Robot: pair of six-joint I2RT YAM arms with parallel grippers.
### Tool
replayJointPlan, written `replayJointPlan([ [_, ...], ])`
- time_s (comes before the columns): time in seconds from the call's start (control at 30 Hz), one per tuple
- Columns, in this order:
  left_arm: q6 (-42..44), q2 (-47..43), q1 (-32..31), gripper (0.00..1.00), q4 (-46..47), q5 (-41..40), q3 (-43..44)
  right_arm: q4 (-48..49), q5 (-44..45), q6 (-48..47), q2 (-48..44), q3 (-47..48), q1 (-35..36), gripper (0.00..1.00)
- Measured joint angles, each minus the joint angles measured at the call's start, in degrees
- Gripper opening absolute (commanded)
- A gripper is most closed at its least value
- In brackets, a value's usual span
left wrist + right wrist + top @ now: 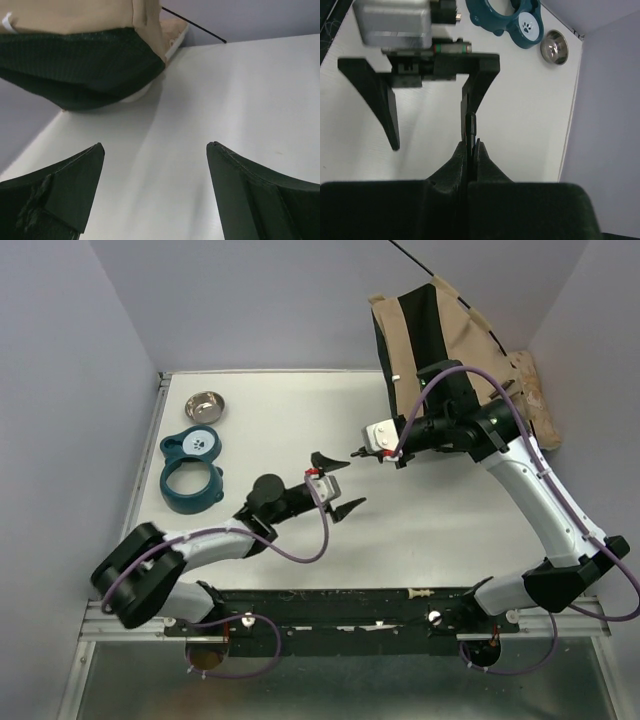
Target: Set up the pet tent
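Top external view has my left gripper [348, 485] spread wide with nothing between its fingers, and my right gripper [357, 452] pinched shut just across from it, tips nearly facing. At my right tips the right wrist view shows a thin dark sliver in the seam; I cannot tell what it is. The only mark I can make out anywhere is a paw print on a white round patch [203, 441], set on a teal ring-shaped piece [190, 478] that lies well off to the outer side of my left fingers. No lettering on it is legible to me. Just beyond that piece sits a small metal bowl [205, 405], its shiny bottom bare to view. The pet tent [440, 340] stands behind my right wrist at the far right corner of the table [300, 405], tan fabric with a black band, leaning toward the wall. From my left fingers it lies ahead and close by, its black base turned toward them. One thin black pole [410, 254] sticks up past its top. A patterned cushion [532, 390] is pressed against the tent's far side.
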Motion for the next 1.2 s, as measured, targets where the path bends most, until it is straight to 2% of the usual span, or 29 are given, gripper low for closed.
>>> replayJointPlan([
  [0.1, 3.4, 11.1, -3.8, 0.93, 10.6, -5.5, 4.5, 0.0, -0.1, 0.8, 0.4, 0.9, 0.0, 0.01],
  [0.17, 5.2, 16.2, -5.5, 0.83, 15.5, -7.6, 7.9, 0.0, -0.1, 1.2, 0.7, 1.3, 0.0, 0.01],
  [0.2, 6.0, 18.2, -6.1, 0.77, 17.3, -8.5, 9.2, 0.0, -0.2, 1.4, 0.9, 1.6, 0.0, 0.01],
  [0.3, 8.8, 23.1, -8.0, 0.74, 21.5, -10.8, 12.3, 0.0, -0.2, 2.3, 1.4, 2.1, 0.0, 0.01],
  [0.4, 11.9, 26.6, -9.8, 0.66, 22.9, -11.6, 14.3, 0.0, -0.3, 2.8, 1.5, 2.4, 0.0, 0.01],
  [0.77, 20.1, 29.7, -12.8, 0.57, 25.0, -15.8, 18.0, 0.0, -0.9, 3.0, 1.4, 2.4, 0.0, 0.01],
  [1.07, 23.2, 30.2, -13.8, 0.52, 25.1, -17.7, 20.4, 0.0, -1.2, 3.0, 1.4, 2.3, 0.0, 0.01],
  [1.2, 23.8, 30.6, -13.9, 0.44, 25.4, -18.5, 22.0, 0.0, -1.2, 2.9, 1.3, 2.0, 0.0, 0.01],
])
